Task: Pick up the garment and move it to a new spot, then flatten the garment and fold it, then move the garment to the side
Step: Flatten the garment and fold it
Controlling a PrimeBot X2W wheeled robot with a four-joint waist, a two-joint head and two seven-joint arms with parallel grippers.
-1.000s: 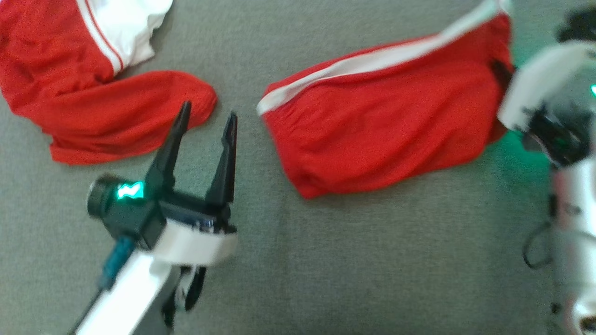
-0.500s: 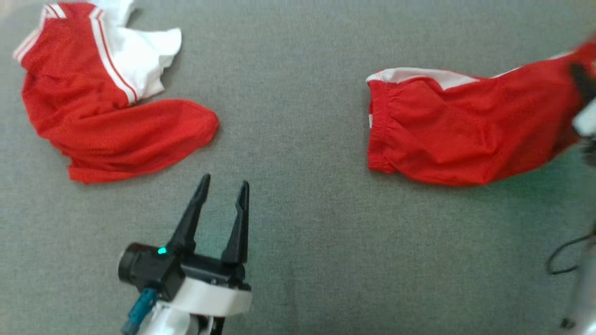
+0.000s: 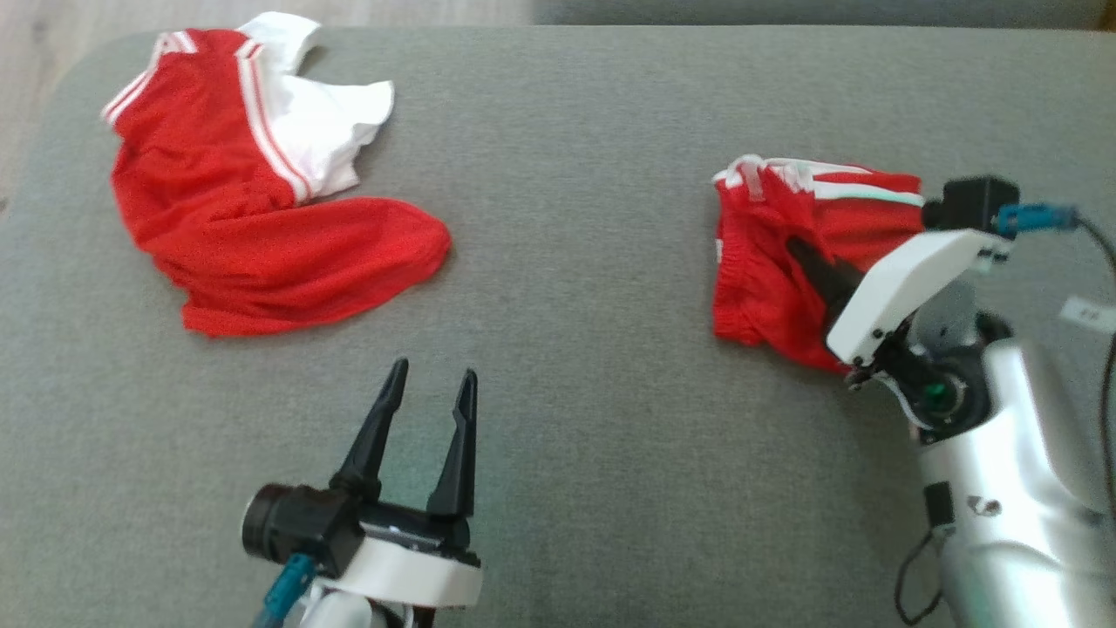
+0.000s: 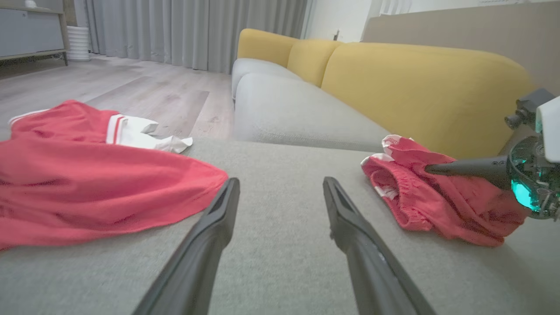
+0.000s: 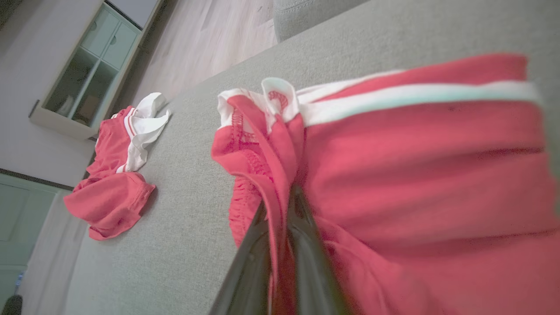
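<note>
Right pincer (image 3: 795, 249) grips one garment (image 3: 758, 288); second garment (image 3: 261, 253) apart.

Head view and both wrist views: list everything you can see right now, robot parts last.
shorts: one, red with white stripes, bunched on the right of the cushion
second garment: one, red with white panel, crumpled at far left of the cushion
cushion: one, grey, under both garments
sofa back: one, yellow, beyond the cushion
curtains: one set, grey, far wall
floor: pale wood, beyond the cushion
cabinet: one, pale, glass-fronted, by the wall
left tool: one, dark fingers, open, over bare cushion, near side
right tool: one, dark fingers, shut on the shorts
</note>
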